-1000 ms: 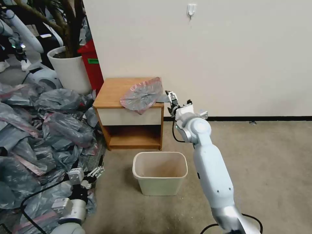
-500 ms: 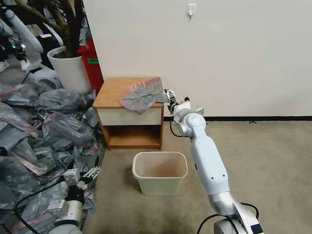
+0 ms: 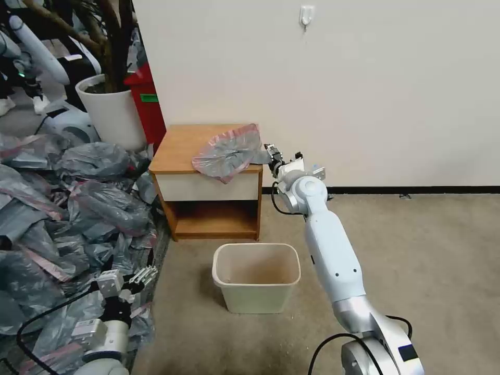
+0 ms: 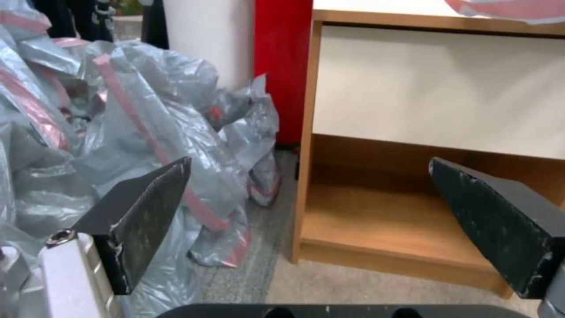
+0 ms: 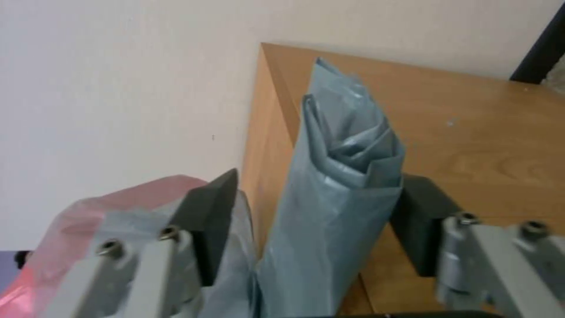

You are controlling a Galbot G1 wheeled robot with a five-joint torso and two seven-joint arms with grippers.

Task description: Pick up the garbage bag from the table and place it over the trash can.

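Observation:
The garbage bag, crinkly grey with a pink rim, lies on the right side of the table and hangs over its front edge. My right gripper is at the table's right edge, level with the top. In the right wrist view the right gripper is open, its fingers standing on either side of the bag's folded grey end. The cream trash can stands on the floor in front of the table. My left gripper hangs low at the left, open, with nothing in it.
A big heap of grey bags covers the floor to the left of the table. A white planter and a red bin stand behind it. The wall runs right behind the table. Bare carpet lies to the right of the trash can.
My right arm has reached farther forward, bringing its gripper up to the bag's right end. My left gripper has shifted a little to the left.

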